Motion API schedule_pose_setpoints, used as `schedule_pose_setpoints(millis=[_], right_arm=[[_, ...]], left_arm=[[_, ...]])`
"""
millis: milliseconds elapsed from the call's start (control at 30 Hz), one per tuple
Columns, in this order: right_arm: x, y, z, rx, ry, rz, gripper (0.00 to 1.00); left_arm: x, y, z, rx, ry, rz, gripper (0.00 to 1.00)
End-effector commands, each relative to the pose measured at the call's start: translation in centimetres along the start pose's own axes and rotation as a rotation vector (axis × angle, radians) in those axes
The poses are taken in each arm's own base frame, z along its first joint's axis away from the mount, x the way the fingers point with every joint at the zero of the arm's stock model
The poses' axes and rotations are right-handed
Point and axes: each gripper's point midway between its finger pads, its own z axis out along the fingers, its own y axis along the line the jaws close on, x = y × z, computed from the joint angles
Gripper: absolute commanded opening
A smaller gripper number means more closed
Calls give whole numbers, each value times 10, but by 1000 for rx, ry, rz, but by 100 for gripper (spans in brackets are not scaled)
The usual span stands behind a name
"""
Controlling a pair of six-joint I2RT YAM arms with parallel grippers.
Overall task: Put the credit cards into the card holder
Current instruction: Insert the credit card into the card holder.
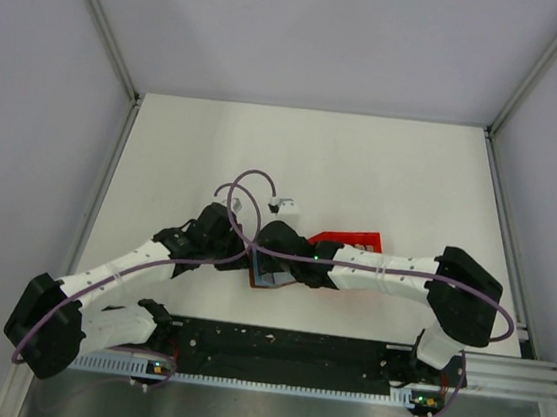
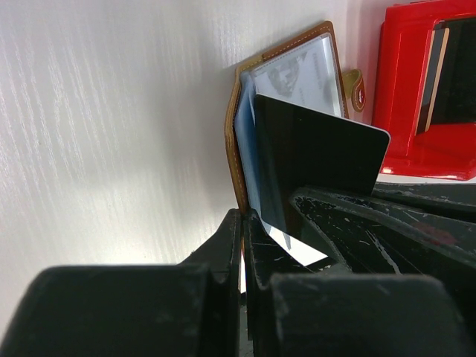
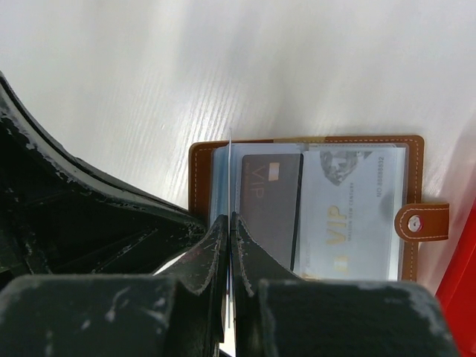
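1. White tabletop (image 1: pixel 364 168), grey walls around it; both arms meet near the middle; red box (image 2: pixel 416 97) just beyond them.
2. Card holder (image 3: pixel 197 178) is open and tilted, off the table; brown VIP card (image 3: pixel 269 212) and pale VIP card (image 3: pixel 349 216) sit in its clear sleeves.
3. Left tool (image 2: pixel 242 230) clenched, seemingly on the holder's near edge, holding it up; right tool (image 3: pixel 229 245) clenched on a dark card (image 2: pixel 320 160), held on edge over the left-hand sleeves; whether its tip is inside a slot, cannot tell.
4. Handling, judged: card light, stiff, slick; best pinched by the rear edge, leaving the front corner free to enter; sleeves soft, likely to buckle; holder light, would shift if not held.
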Motion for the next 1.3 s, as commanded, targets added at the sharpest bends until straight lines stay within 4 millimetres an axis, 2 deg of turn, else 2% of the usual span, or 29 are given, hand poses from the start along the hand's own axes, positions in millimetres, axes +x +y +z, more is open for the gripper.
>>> schedule_pose_setpoints(millis=[0,200,367,600,767,933,1133,1267], right_arm=[[-16,15,-4,-6,-47,-14,0],[-28,12,-16,0,-85,-13,0],[-32,24,-23,-54,-79,-22,0],[-34,29,-26,-79,-84,-18,0],[-45,37,-36,-134,-127,2,0],[-44,25,-33,-83,-143,17,0],[-28,22,-20,-64,-93,10,0],[-25,23,-14,-55,-80,9,0]], left_arm=[[-9,-12,-4,51,-42,5,0],[-10,-10,-4,42,-46,11,0],[-8,-7,-1,30,-39,13,0],[-9,-8,-2,34,-40,12,0],[-9,-7,-2,32,-40,14,0],[-8,-8,-1,34,-37,15,0],[-8,-8,-2,37,-36,13,0],[-9,-10,-3,43,-39,13,0]])
